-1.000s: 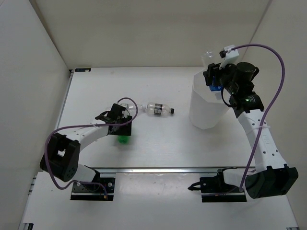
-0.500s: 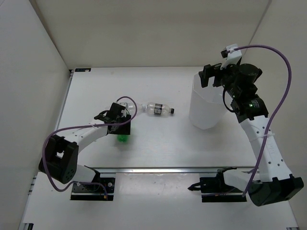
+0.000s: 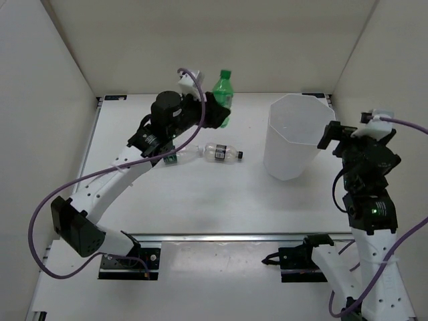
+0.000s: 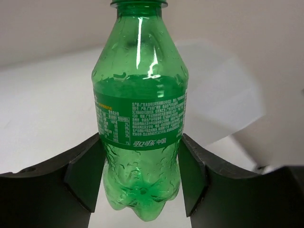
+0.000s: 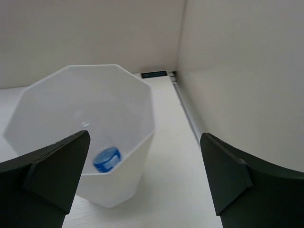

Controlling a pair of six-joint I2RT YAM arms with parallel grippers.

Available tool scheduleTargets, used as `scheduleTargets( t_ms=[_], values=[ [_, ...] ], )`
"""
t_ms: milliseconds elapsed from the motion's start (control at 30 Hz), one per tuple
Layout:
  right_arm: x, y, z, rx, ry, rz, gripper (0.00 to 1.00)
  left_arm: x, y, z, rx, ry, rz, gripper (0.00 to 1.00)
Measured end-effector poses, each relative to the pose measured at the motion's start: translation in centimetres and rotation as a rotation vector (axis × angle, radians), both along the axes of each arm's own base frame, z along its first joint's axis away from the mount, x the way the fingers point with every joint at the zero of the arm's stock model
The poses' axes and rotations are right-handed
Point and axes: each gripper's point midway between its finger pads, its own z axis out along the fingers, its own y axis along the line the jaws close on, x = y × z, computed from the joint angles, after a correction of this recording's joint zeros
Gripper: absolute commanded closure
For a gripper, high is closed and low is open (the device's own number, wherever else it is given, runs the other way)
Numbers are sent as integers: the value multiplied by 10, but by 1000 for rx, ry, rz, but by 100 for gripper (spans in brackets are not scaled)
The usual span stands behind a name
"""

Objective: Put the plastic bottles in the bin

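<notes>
My left gripper point(image 3: 217, 112) is shut on the all-green bottle point(image 3: 223, 88) and holds it upright, high above the table's back middle. In the left wrist view its two fingers point(image 4: 85, 175) press the lower body of that bottle point(image 4: 140, 95). A clear bottle with a black-white label point(image 3: 219, 152) lies on the table. Next to it, partly under my left arm, is a clear bottle with a green label point(image 3: 178, 157). The white bin point(image 3: 294, 137) stands at the right. A blue-labelled bottle point(image 5: 106, 159) lies inside the bin point(image 5: 52, 90). My right gripper point(image 3: 342, 132) hangs open and empty beside the bin's right side.
White walls close the table in on the left, back and right. A metal rail point(image 3: 221, 236) runs along the near edge in front of both arm bases. The right wall point(image 5: 247, 85) stands close to the bin.
My left arm lifted the green bottle off the table, up and to the back right. My right gripper opened over the bin, the blue-labelled bottle left it, and the arm drew back right.
</notes>
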Motion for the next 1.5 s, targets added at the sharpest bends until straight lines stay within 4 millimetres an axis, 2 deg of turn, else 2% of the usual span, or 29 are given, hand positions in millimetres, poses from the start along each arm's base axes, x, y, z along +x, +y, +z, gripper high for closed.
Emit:
scheduleTargets(
  t_ms=[100, 167, 233, 300, 367, 400, 433, 467, 533, 600, 633, 700, 767, 833, 900, 967, 1100, 1200, 1300, 1367, 1433, 1500],
  values=[
    [-16, -20, -18, 3, 5, -96, 1, 3, -50, 64, -152, -141, -115, 29],
    [-24, -26, -31, 3, 11, -137, 1, 12, -91, 98, -232, -218, -182, 28],
    [-30, -29, -37, -5, 10, -160, 1, 22, -133, 114, -277, -255, -238, 28],
    [-35, -30, -38, -15, 5, -176, 1, 34, -177, 119, -303, -276, -280, 28],
    [-38, -27, -34, -28, -9, -181, 0, 40, -212, 109, -318, -267, -313, 27],
    [-39, -25, -32, -33, -17, -180, 0, 41, -224, 98, -316, -249, -326, 27],
    [-40, -21, -30, -39, -30, -171, 1, 41, -239, 81, -308, -216, -345, 22],
    [-41, -18, -29, -42, -39, -165, 1, 39, -248, 66, -296, -188, -358, 21],
    [-45, -10, -28, -41, -65, -142, 1, 36, -262, 36, -263, -132, -374, 4],
    [-52, 0, -26, -34, -102, -102, 1, 30, -270, 13, -229, -88, -392, 1],
    [-57, 7, -23, -12, -138, -73, 1, 25, -273, 9, -218, -77, -402, 1],
    [-69, 16, -12, 22, -213, -1, 1, 20, -275, 6, -199, -74, -411, 1],
    [-82, 22, -3, 127, -268, 123, 1, 16, -275, 10, -192, -83, -420, 2],
    [-87, 26, -1, 264, -233, 266, 1, 14, -273, 14, -183, -94, -424, 2],
    [-86, 23, 12, 307, -202, 320, 1, 12, -269, 18, -163, -103, -421, 1],
    [-86, 13, 30, 261, -203, 237, 0, 11, -262, 22, -145, -111, -407, 1],
    [-84, -19, 76, -4, -244, -195, 1, 2, -239, 34, -119, -120, -385, 2],
    [-68, -26, 91, -180, -208, -380, 1, 0, -224, 64, -114, -178, -350, 1],
    [-48, -2, 90, -290, -164, -351, 1, 2, -205, 93, -97, -228, -286, 2],
    [-37, 37, 88, -351, -157, -226, 1, 2, -182, 103, -56, -235, -230, 1],
    [-33, 78, 87, -400, -159, -109, 1, 5, -142, 107, 2, -224, -136, 1],
    [-24, 103, 90, -455, -144, -71, 1, 12, -92, 108, 45, -200, -29, 2]
  ],
)
